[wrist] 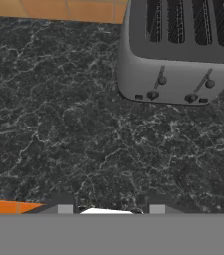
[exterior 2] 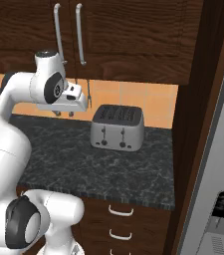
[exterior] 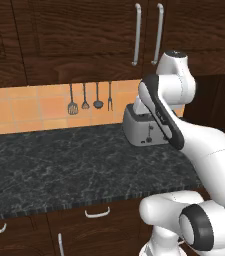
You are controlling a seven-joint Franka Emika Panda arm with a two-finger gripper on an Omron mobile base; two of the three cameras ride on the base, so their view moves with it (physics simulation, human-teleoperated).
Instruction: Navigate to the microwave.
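Note:
The microwave is out of view. My gripper (exterior 2: 83, 104) hangs above the dark marble counter (exterior 2: 73, 159), a little left of a silver toaster (exterior 2: 117, 127). In the hand view its two dark fingertips (wrist: 63, 207) stand wide apart at the bottom with nothing between them, so the gripper (wrist: 111, 209) is open. That view looks down on the counter (wrist: 58, 109), with the toaster (wrist: 180, 55) at the upper right.
The toaster (exterior: 145, 127) stands at the counter's right end against the orange tiled wall. Several utensils (exterior: 89, 100) hang on that wall. Dark wood cabinets (exterior: 84, 35) run above and drawers (exterior 2: 121, 214) below. A tall grey fridge (exterior 2: 220, 174) stands at the right.

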